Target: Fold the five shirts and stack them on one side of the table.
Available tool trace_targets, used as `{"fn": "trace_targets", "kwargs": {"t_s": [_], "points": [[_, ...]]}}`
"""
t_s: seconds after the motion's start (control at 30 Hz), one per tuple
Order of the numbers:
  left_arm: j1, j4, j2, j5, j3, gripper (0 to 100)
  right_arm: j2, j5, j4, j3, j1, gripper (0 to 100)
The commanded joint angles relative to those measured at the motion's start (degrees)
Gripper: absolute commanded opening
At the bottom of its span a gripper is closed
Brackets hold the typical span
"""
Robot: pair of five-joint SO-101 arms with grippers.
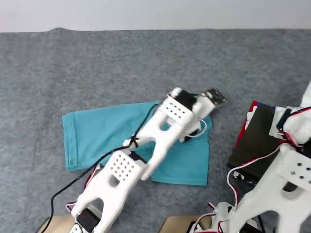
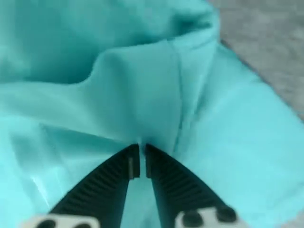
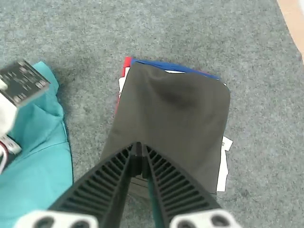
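Note:
A teal shirt (image 1: 97, 131) lies partly folded in the middle of the grey table. My left arm (image 1: 160, 131) stretches over it to its far right corner. In the left wrist view my left gripper (image 2: 140, 154) is shut on a raised fold of the teal shirt (image 2: 142, 85). At the table's right side sits a stack of folded shirts (image 1: 257, 136), a dark one (image 3: 175, 114) on top with red, blue and white edges beneath. My right gripper (image 3: 138, 151) hangs shut high above the dark shirt, holding nothing. The teal shirt (image 3: 33, 156) shows beside the stack.
The grey felt table (image 1: 146, 63) is bare across its far half and left of the teal shirt. Two tan base plates (image 1: 58, 223) lie at the near edge under the arms. A strip of bare felt separates the teal shirt from the stack.

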Motion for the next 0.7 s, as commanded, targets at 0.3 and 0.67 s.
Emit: {"fn": "trace_targets", "kwargs": {"t_s": [0.3, 0.67], "points": [[2.02, 1.58, -14.33, 0.26, 5.05, 4, -1.10, -0.18, 2.24, -0.35, -0.84, 0.9], [3.16, 1.67, -15.65, 0.26, 10.07, 4, -1.27, -0.09, 2.15, -0.35, -0.75, 0.9]]}}
